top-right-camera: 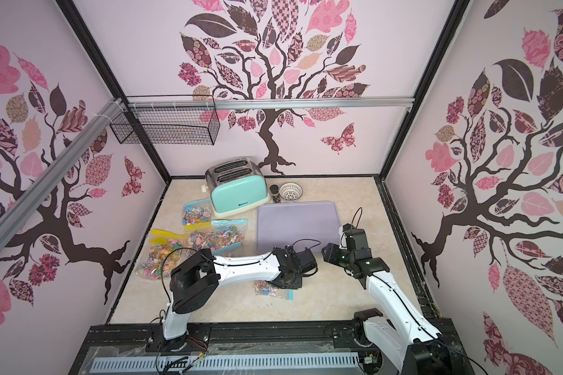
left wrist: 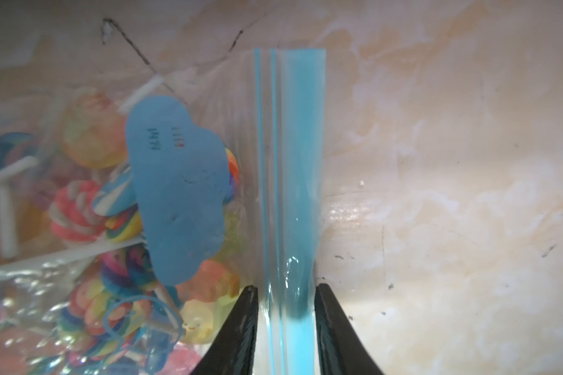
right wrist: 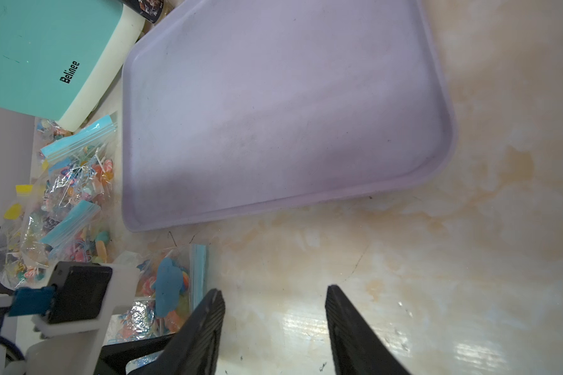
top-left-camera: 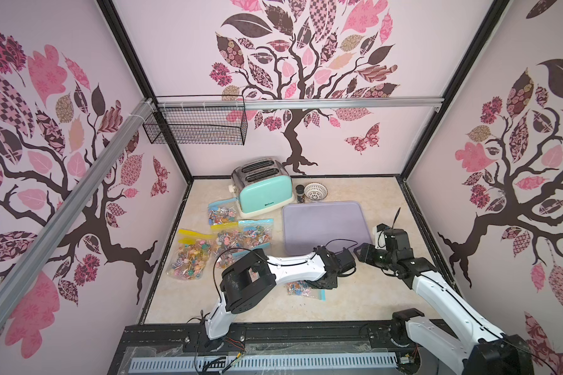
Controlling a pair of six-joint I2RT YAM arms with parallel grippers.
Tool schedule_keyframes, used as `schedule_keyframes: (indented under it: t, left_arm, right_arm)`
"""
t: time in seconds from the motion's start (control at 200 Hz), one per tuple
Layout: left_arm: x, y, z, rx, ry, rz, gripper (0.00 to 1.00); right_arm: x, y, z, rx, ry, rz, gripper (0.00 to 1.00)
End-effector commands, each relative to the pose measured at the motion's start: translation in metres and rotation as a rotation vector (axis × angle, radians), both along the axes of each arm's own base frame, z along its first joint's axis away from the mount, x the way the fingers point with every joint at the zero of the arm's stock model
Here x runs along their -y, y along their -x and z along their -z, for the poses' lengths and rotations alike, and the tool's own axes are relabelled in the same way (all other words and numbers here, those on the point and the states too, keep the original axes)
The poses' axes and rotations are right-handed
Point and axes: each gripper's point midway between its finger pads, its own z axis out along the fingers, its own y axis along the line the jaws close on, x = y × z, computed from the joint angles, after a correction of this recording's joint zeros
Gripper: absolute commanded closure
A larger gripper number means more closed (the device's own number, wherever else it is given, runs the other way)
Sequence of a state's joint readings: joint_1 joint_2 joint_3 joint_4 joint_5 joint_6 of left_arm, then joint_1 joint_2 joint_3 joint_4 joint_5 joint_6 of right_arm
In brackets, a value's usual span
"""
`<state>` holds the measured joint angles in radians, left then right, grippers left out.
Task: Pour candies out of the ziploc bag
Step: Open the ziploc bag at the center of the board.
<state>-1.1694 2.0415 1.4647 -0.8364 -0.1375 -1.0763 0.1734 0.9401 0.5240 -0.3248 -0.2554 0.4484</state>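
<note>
In both top views the ziploc bag (top-left-camera: 304, 292) lies flat on the table (top-left-camera: 273, 308), near the front edge of the lilac tray (top-left-camera: 322, 227), which I judge is where the contents are meant to land. My left gripper (top-left-camera: 322, 281) is bent down onto the bag's end towards my right arm. My right gripper (top-left-camera: 360, 253) hangs just beside it, above the table, probably kept close to take the other lip of the mouth. The spare bags (top-left-camera: 228, 240) sit well apart by the toaster (top-left-camera: 262, 188), out of my way. From my left wrist, my fingers (left wrist: 247, 324) stand astride the blue zip strip (left wrist: 293, 162), close against both its edges. The strip buckles a little there, but I cannot tell whether I am truly pinching it or only bracketing it. The candies (left wrist: 91, 207) are all inside the clear plastic, behind a blue cloud-shaped label (left wrist: 176, 201), so nothing has been poured. From my right wrist, my jaws are spread with only bare table between them, holding nothing. The bag lies to one side of them and the tray is bare.
</note>
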Motion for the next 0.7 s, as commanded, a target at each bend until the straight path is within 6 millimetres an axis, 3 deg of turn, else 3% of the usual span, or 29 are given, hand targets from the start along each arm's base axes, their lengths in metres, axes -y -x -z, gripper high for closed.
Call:
schedule_keyframes:
  t: [0.0,0.49,0.69]
  left_arm:
    - [-0.001,-0.001,0.003,-0.004,-0.019,0.001,0.66]
    - [0.002,0.008,0.018,-0.050,-0.018,0.005,0.67]
    - [0.002,0.008,0.021,-0.057,-0.032,0.005,0.74]
  right_arm:
    - [0.000,0.001,-0.002,0.008,-0.007,0.000,0.45]
    - [-0.001,0.001,-0.002,0.010,-0.010,-0.006,0.45]
    - [-0.001,0.001,-0.001,0.009,-0.011,-0.008,0.46]
